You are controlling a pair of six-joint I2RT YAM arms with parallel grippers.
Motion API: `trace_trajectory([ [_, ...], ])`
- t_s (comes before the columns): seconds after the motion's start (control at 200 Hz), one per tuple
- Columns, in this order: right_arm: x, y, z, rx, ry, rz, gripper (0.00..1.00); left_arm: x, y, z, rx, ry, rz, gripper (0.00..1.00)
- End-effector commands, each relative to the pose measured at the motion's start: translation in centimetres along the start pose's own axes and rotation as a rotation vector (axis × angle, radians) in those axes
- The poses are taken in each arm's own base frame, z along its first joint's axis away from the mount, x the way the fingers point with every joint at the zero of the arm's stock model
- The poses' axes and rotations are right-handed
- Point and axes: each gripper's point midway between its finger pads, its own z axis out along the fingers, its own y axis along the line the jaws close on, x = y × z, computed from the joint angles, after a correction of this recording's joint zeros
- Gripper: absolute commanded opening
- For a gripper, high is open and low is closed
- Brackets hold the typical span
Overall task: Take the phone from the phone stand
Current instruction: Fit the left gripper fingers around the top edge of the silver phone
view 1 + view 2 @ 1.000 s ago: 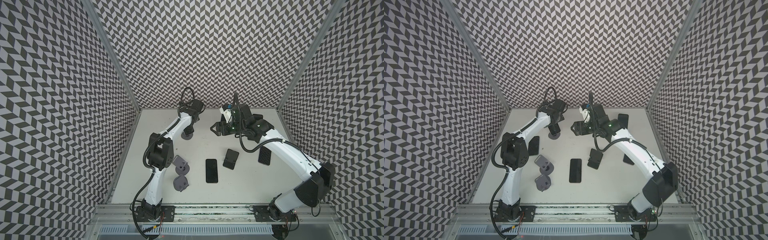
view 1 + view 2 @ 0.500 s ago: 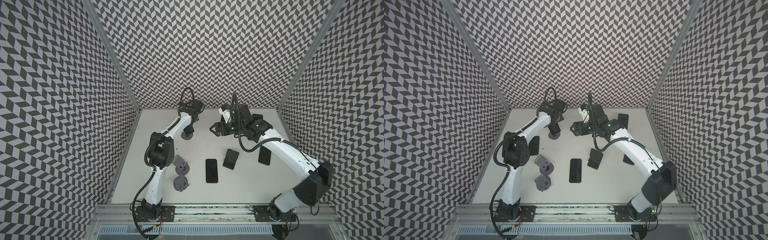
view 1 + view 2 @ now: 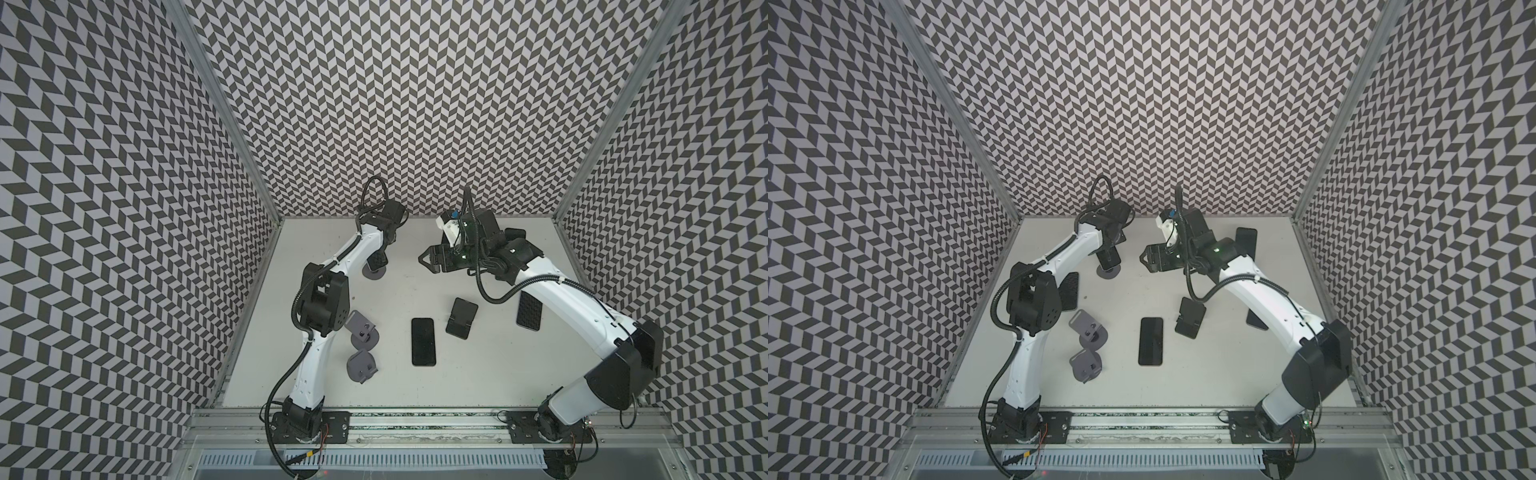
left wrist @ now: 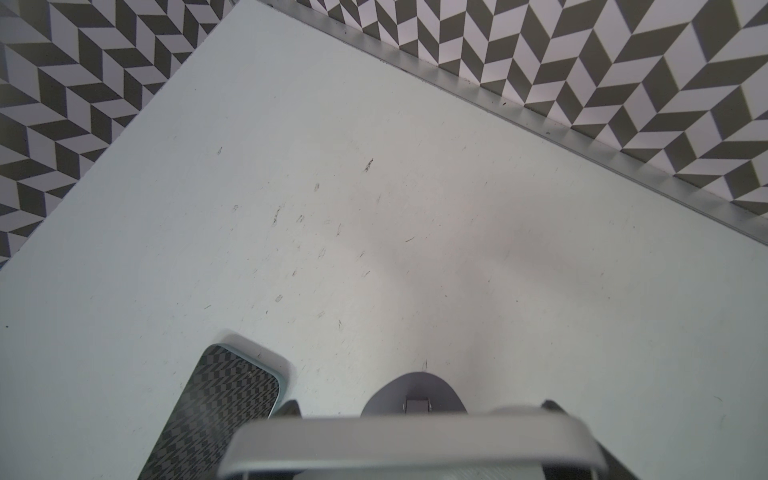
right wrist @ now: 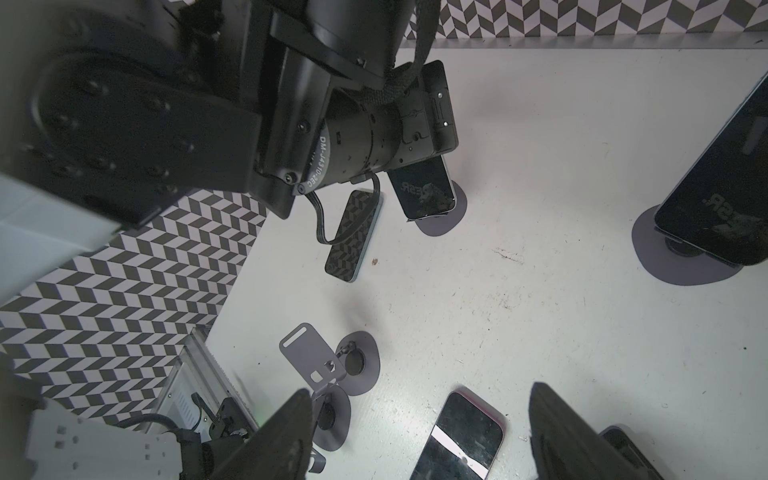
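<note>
Phone (image 4: 407,440): seated on phone stand (image 4: 409,388), removal outstanding. Left fingers (image 4: 552,408) straddle its edges; grasp cannot be told. Right fingers (image 5: 286,432) released, empty, aside.

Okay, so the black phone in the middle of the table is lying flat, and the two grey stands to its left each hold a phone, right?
Not quite. Neither stand holds a phone: the rear grey stand and the front grey stand are both empty, as both top views show. The rest is right: the black phone lies flat on the table, with the stands to its left.
</note>
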Motion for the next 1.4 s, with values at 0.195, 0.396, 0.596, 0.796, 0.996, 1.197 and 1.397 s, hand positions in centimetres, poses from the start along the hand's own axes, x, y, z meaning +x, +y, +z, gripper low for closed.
trace_trajectory([
  [0.195,-0.8,0.7,0.3,-0.023,-0.031,-0.032,0.79,-0.4,0.6,0.0,-0.026,-0.015,-0.032,0.80],
  [0.396,-0.7,0.6,0.3,-0.023,-0.029,-0.031,0.79,-0.2,0.6,-0.1,-0.018,-0.008,-0.046,0.75],
  [0.596,-0.7,0.6,0.4,-0.025,-0.028,-0.031,0.79,-0.2,0.7,-0.2,-0.014,-0.005,-0.054,0.72],
  [0.796,-0.6,0.6,0.4,-0.021,-0.025,-0.029,0.79,-0.6,0.9,-0.5,-0.014,-0.013,-0.073,0.71],
  [0.996,-0.7,0.6,0.4,-0.020,-0.027,-0.031,0.79,-1.2,1.2,-0.9,-0.013,-0.031,-0.087,0.70],
  [1.197,-0.7,0.5,0.5,-0.019,-0.025,-0.030,0.79,-1.7,1.0,-1.2,-0.008,-0.048,-0.079,0.70],
  [1.397,-0.6,0.6,0.5,-0.021,-0.025,-0.030,0.79,-2.3,1.3,-1.6,-0.012,-0.067,-0.076,0.70],
])
